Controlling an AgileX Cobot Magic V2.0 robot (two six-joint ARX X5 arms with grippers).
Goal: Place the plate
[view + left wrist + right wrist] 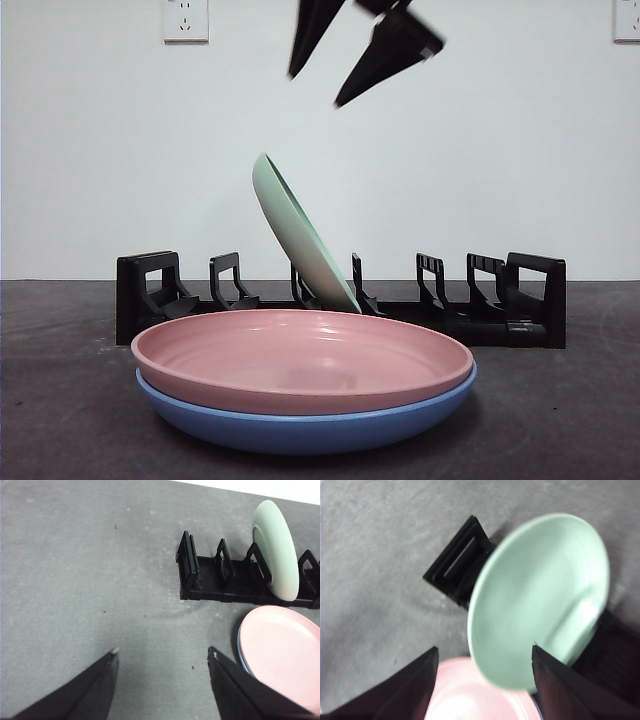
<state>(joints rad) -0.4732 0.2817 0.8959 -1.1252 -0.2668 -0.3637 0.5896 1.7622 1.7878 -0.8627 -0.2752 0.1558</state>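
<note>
Currently the green plate (300,235) is sitting in the black rack (340,300), in a middle slot, its top leaning over toward 11 o'clock in the front view. Nothing is gripping it.

Right gripper (335,70) is hanging above the plate, up at 12 o'clock in the front view, jaws spread wide, apart from the rim. Its wrist view is showing the plate's concave face (540,600) between the two jaws (485,655), blurred; the front view only gives the plate edge-on.

Left gripper (162,655) is hanging over bare grey table (90,560), jaws wide, holding nothing. It is not identifiable in the front view.

Pink plate (300,360) is lying nested on the blue plate (300,425), flat on the table in front of the rack. Left wrist view is showing the pink plate (282,655) with just a sliver of blue at its edge; the right wrist view is catching only a pink arc (470,695).

Front view alone is showing two wall sockets (185,20) on the white wall.
</note>
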